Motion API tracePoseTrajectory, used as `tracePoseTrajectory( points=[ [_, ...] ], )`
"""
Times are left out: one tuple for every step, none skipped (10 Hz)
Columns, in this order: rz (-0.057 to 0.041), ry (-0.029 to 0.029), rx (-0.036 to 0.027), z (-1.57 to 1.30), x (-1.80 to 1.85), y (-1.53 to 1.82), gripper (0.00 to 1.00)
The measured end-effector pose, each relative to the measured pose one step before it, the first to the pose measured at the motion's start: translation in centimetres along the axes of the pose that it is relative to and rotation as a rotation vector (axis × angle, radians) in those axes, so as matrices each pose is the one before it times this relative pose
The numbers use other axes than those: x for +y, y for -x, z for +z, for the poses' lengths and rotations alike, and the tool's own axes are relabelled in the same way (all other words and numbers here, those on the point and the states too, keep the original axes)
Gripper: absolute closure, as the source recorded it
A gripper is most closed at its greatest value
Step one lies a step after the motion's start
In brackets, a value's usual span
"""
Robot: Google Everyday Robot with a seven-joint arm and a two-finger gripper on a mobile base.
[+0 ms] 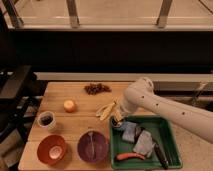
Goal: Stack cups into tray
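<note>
Hovering by the tray, your gripper has an unclear hold; take the likely light, stiff cup by its rim.

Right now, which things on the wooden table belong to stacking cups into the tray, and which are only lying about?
For the job: small white round cup; green rectangular tray; gripper at the tray's far left corner.
Lying about: dark grape bunch; round orange fruit; yellow banana; orange bowl; purple bowl.
</note>
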Motion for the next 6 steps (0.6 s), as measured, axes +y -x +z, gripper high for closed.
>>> tracePoseTrajectory(
  points=[
    [-0.00182,0.01068,0.00470,-0.396,0.237,-0.073,0.20],
    [0.01015,0.02341,0.01279,-1.194,0.888,-0.138,0.20],
    [0.01545,0.02376,0.01184,-1.282,1.192,-0.145,0.20],
    [0.01821,0.02053,0.01499,-1.173,1.229,-0.344,0.20],
    [0.01841,0.01460,0.01083,-0.772,0.958,-0.291,0.20],
    [-0.00009,-0.00176,-0.00148,0.058,-0.091,0.019,0.20]
  ],
)
